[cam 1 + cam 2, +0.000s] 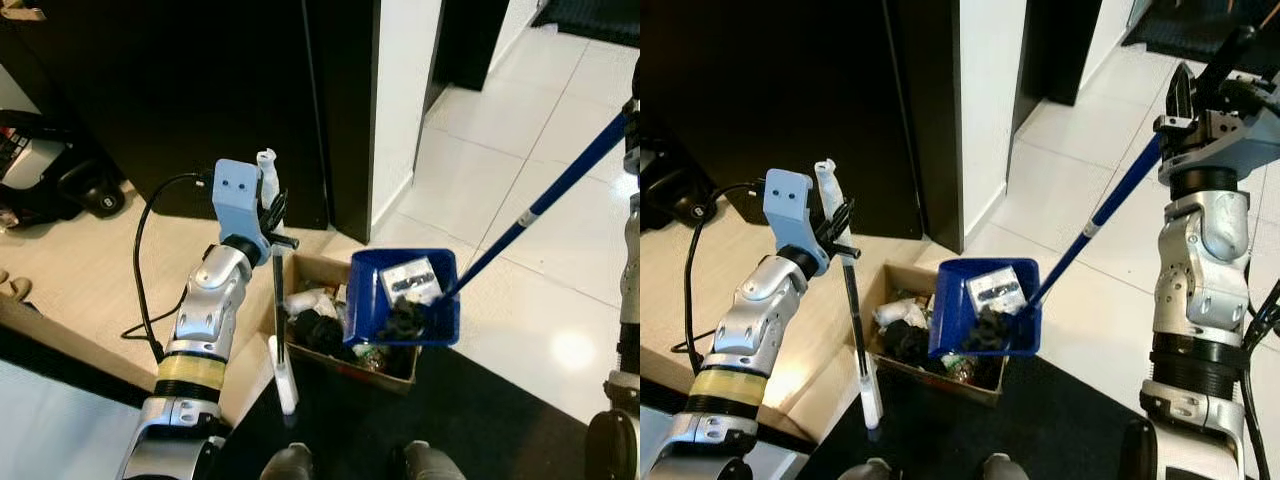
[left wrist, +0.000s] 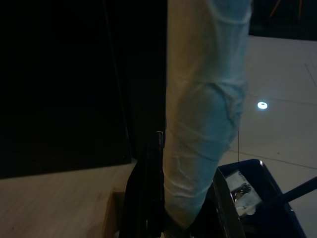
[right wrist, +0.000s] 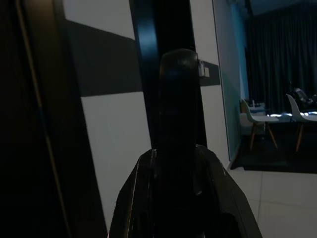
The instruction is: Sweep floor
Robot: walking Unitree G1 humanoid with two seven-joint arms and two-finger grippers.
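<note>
My left gripper (image 1: 272, 215) is shut on the white-wrapped top of a thin black broom stick (image 1: 279, 310), which stands upright with its white lower end on the floor beside a cardboard box (image 1: 898, 275). In the left wrist view the wrapped handle (image 2: 205, 124) lies against a black finger (image 2: 148, 188). My right gripper (image 1: 1200, 95) is shut on the upper end of the long blue handle (image 1: 1100, 225) of a blue dustpan (image 1: 405, 295). The pan hangs tilted over the box, holding a pale packet (image 1: 410, 280) and dark scraps. The box holds several dark and white bits of rubbish.
A black cabinet (image 1: 200, 90) and a white wall edge (image 1: 400, 100) stand right behind the box. A black mat (image 1: 450, 420) lies under my feet. A black cable (image 1: 140, 270) loops through the air beside my left arm. White tiles (image 1: 520, 170) stretch to the right.
</note>
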